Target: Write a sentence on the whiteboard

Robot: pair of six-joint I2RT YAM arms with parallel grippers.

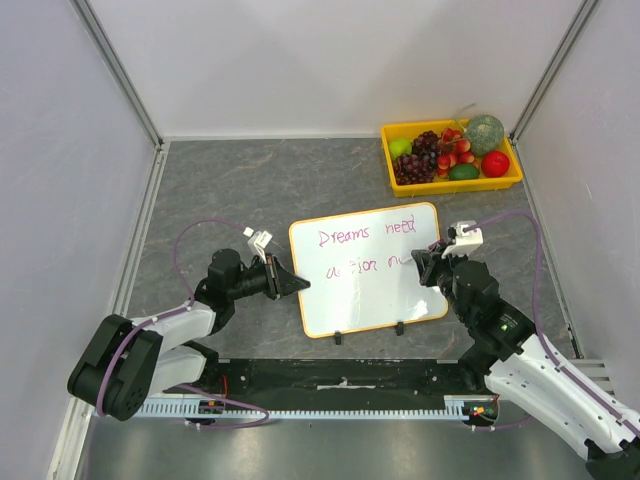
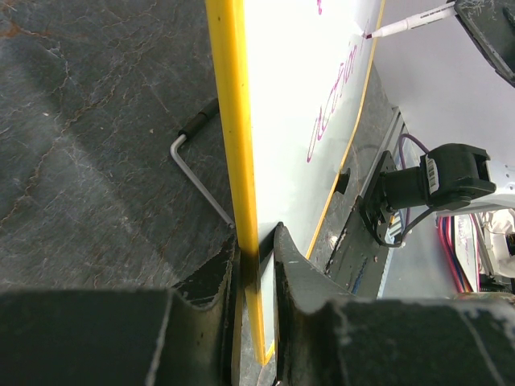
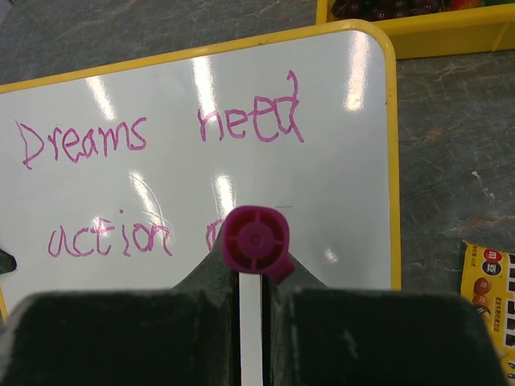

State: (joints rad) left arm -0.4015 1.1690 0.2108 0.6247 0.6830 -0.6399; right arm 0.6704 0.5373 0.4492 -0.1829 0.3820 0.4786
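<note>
The whiteboard, white with a thin orange-yellow frame, stands tilted on the grey table on two small black feet. It reads "Dreams need action n" in magenta. My left gripper is shut on its left edge; in the left wrist view the fingers pinch the frame of the whiteboard. My right gripper is shut on a magenta marker, seen end-on in front of the whiteboard. The marker has its tip on the board, at the end of the second line.
A yellow tray holding grapes, a melon and other fruit sits at the back right. A snack packet lies on the table right of the board. A wire stand leg props the board from behind. White walls enclose the table.
</note>
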